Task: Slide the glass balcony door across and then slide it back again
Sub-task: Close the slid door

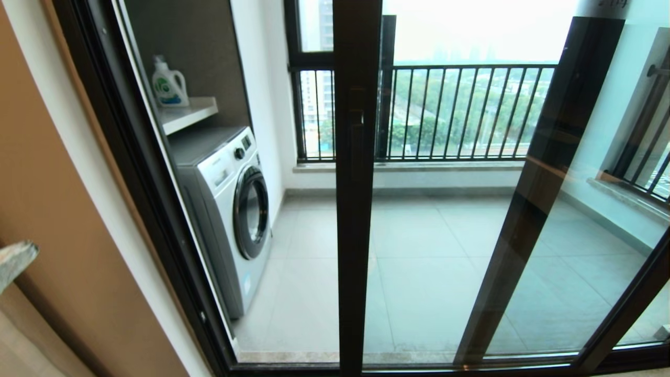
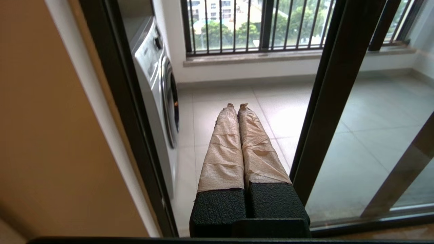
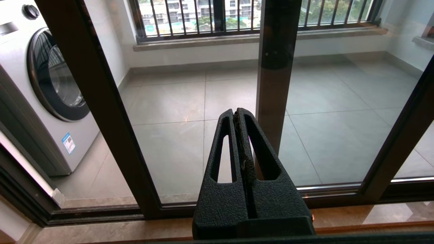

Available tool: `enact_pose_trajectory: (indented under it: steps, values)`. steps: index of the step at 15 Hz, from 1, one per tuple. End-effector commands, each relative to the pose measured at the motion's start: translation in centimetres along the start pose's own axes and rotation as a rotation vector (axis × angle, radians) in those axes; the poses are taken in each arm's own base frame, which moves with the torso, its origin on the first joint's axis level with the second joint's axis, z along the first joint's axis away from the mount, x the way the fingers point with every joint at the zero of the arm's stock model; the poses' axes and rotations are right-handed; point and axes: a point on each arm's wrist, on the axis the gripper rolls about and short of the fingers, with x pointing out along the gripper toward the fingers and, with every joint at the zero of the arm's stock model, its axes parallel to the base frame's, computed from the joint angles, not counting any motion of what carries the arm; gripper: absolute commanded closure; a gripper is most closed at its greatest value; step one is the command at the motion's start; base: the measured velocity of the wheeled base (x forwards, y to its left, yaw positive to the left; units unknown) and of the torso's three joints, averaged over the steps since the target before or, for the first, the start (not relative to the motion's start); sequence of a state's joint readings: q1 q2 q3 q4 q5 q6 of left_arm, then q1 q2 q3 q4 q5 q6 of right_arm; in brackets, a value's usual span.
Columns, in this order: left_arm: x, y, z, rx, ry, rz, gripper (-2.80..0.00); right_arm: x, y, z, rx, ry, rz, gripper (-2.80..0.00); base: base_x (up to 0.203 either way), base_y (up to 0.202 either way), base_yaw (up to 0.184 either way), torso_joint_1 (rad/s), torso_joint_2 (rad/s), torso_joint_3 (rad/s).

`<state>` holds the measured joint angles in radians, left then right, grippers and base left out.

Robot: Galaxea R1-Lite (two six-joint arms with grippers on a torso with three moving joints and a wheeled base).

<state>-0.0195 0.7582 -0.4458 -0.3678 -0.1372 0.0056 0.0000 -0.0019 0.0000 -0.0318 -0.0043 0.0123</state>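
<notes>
Head view: glass balcony door partly slid, its handled upright standing mid-opening, long axis vertical, short bar handle on it at upper mid-height. Open gap on the left side, toward the washing machine and detergent bottle on the shelf. Second dark-framed panel overlapping behind on the right. Railing beyond. Only a taped tip of the left hand visible at the left edge; right hand not visible here.

Left wrist view: left hand with taped fingers pressed together, nothing held. Pointing through the open gap toward the balcony floor; door upright just beside, on the hand's right side, not touching.

Right wrist view: right hand closed tip to tip, empty, facing the glass between the handled upright and the rear panel's upright.

Judgement: left hand nearer the free edge of the door; coming push likely sideways against that vertical upright.
</notes>
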Motion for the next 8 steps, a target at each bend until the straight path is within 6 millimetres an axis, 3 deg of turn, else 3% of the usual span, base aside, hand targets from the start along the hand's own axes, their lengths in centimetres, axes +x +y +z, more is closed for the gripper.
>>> enact_pose_trajectory:
  steps: [1,3,4,6,8]
  values:
    - [8.1,0.3,1.7,-0.012,0.056,-0.056,0.00,0.1,0.0,-0.3,0.000,0.014,-0.001,0.00,0.000,0.000,0.000,0.000,0.00,0.000]
    - [11.9,-1.1,4.6,-0.013,-0.027,-0.143,0.00,0.1,0.0,-0.3,0.000,0.014,-0.001,0.00,0.000,0.000,0.000,0.000,0.00,0.000]
    - [12.9,-2.5,5.4,-0.019,-0.046,-0.203,0.00,0.1,0.0,-0.3,0.000,0.014,-0.001,0.00,0.000,0.000,0.000,0.000,0.00,0.000]
    - [14.0,-4.1,6.1,-0.028,-0.045,-0.247,0.00,0.1,0.0,-0.3,0.000,0.014,-0.001,0.00,0.000,0.000,0.000,0.000,0.00,0.000]
    - [16.8,-6.5,6.6,-0.051,-0.029,-0.272,0.00,0.1,0.0,-0.3,0.000,0.014,-0.001,0.00,0.000,0.000,0.000,0.000,0.00,0.000]
